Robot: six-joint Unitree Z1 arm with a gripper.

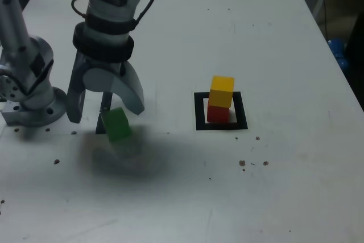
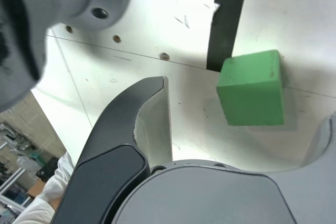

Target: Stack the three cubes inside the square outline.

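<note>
Two cubes sit stacked in the square outline, yellow cube on red cube. Your pincer gapes wide above the desk; green cube lies between its jaws, ungripped.

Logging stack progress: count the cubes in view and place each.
3. Red cube sits inside the square outline; yellow cube sits on it; green cube lies apart on the table between the open hand's fingers. None seem hidden.
</note>
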